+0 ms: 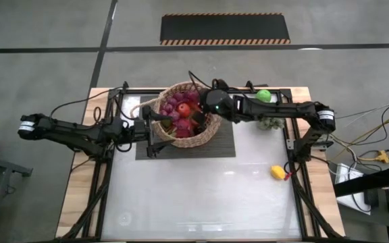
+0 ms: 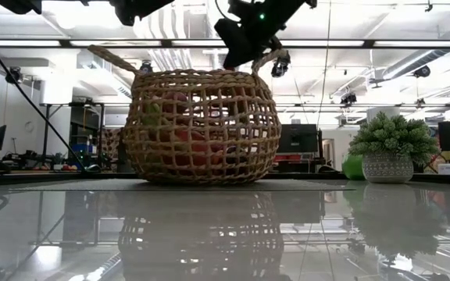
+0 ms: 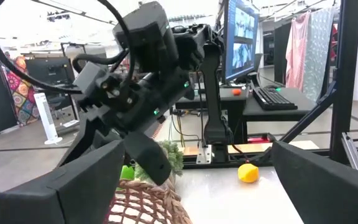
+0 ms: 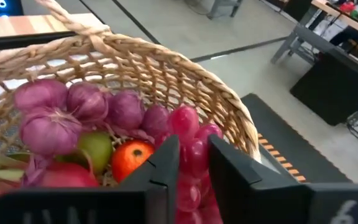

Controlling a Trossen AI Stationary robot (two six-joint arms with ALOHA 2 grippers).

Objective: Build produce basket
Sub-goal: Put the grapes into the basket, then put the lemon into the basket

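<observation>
My right gripper (image 4: 188, 165) hangs just inside the basket (image 4: 166, 68), over the heap of produce; my fingers (image 4: 160, 168) stand a little apart, a narrow gap between them, and through that gap I see a bunch of red grapes (image 4: 191, 146). I judge this to be the setting-down of that bunch, though I cannot tell whether the pads are pressing it or only framing it. To do it well I would keep low over the pile, part the fingers only as far as needed so the bunch settles rather than drops, then lift straight up clear of the woven rim and the loop handle (image 4: 73, 25) before swinging away; a sideways pull could snag the wicker and drag the basket off its dark mat (image 1: 225, 145).

Just past my fingers lie an orange fruit (image 4: 131, 158), a green fruit (image 4: 95, 149) beside it, and a cluster of purple onions (image 4: 73, 109) toward the far wall; the basket looks well filled.

My left gripper (image 1: 152, 128) waits at the basket's opposite side, close to the rim, its fingers wide apart with nothing between them.

Farther off on the table, a lemon (image 1: 277, 172) lies well apart near the right edge, and a green apple (image 1: 264, 96) sits at the back beside a potted leafy plant (image 2: 389, 148); I judge both fruits yet to be collected.
</observation>
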